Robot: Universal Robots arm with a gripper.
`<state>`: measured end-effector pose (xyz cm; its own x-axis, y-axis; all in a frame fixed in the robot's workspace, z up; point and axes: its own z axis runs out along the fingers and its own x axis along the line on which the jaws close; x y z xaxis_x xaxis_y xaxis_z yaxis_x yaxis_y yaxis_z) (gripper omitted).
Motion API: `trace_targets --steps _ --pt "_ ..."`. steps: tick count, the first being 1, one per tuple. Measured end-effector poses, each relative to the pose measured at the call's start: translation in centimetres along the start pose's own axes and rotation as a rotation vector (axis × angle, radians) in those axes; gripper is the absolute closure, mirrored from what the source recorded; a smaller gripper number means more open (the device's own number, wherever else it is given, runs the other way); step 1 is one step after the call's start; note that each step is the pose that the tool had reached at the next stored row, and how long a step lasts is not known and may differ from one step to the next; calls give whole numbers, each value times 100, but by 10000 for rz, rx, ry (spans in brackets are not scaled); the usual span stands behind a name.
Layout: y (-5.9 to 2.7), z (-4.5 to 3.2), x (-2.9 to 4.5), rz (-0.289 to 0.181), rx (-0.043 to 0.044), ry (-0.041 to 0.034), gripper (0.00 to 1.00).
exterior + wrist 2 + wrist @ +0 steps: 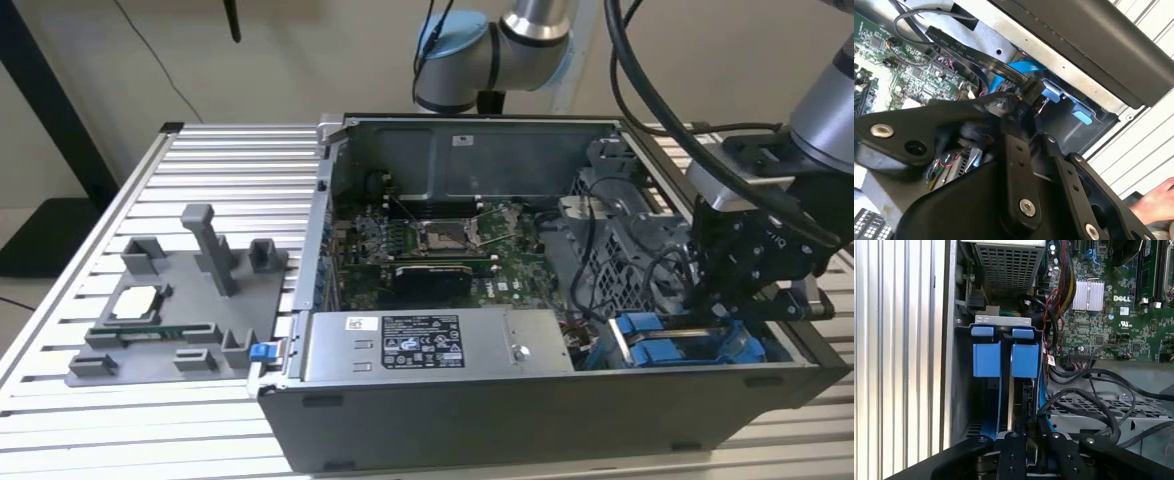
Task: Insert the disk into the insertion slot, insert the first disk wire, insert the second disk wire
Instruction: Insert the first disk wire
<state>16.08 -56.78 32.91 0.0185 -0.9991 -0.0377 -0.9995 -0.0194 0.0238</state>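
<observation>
First wrist view: two blue carrier frames (987, 359), one hand (1030, 436).

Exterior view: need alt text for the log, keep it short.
A robot arm's claw reaches down into the drive bay of an open computer case, by the blue disk carriers at the exterior view's right. The case sits on a slatted metal table, with a grey parts fixture at the exterior view's left.

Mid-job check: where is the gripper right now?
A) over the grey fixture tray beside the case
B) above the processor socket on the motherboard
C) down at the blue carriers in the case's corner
C: the exterior view shows the gripper just above the blue carriers in the case.
</observation>
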Motion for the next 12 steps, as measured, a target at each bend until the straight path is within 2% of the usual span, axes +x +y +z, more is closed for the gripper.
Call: trace_targets --steps 3,7,12 --pt "0 -8 0 0 -1 4 0" --pt "2 -54 -2 -2 -1 5 0" --pt "7 -217 -8 0 -1 5 0"
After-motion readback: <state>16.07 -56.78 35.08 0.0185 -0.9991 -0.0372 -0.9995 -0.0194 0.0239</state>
